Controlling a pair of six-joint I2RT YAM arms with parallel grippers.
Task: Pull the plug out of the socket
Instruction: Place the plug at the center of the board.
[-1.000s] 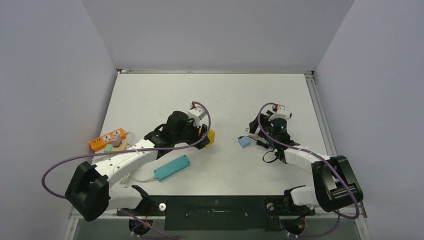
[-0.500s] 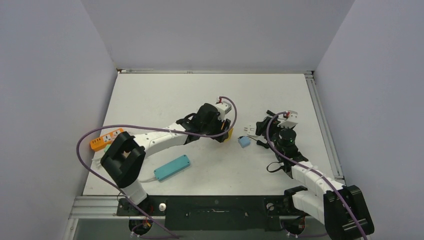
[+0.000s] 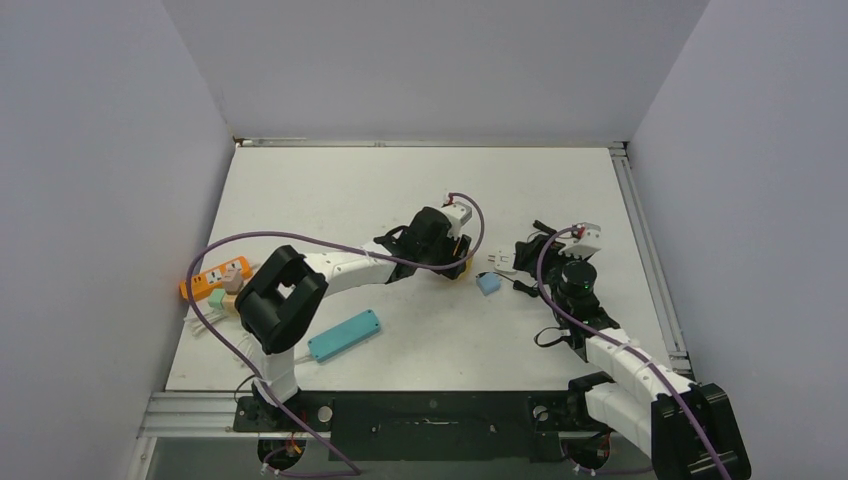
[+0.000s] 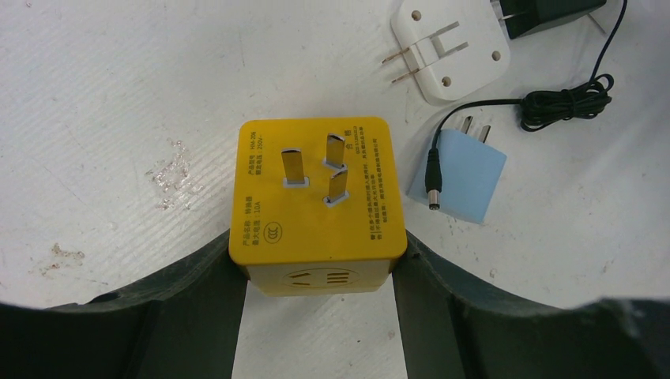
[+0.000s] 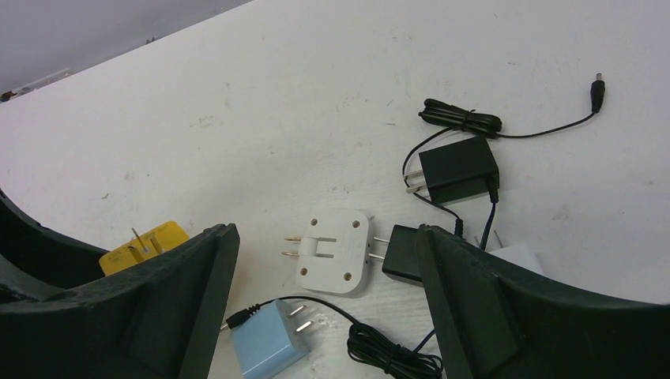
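Note:
A yellow cube socket (image 4: 316,197) with three prongs on top sits between the fingers of my left gripper (image 4: 318,260), which is shut on its sides. Its slotted face toward the camera has nothing plugged in. In the top view this socket (image 3: 453,272) is near the table's middle, under the left gripper (image 3: 450,262). A light blue plug (image 4: 462,174) with two prongs lies loose on the table just right of it, apart from it. My right gripper (image 5: 324,237) hangs open over a white flat adapter and holds nothing.
A white flat adapter (image 5: 332,251) lies under the right gripper, with a black block (image 5: 403,253) at the side opposite its pins. A black power adapter (image 5: 458,170) and coiled black cords (image 5: 395,359) lie near. An orange power strip (image 3: 215,278) and a teal one (image 3: 344,334) lie at the left.
My left gripper has carried the yellow socket rightward, close to the blue plug. The right gripper's jaws have spread wider and its wrist has shifted slightly right.

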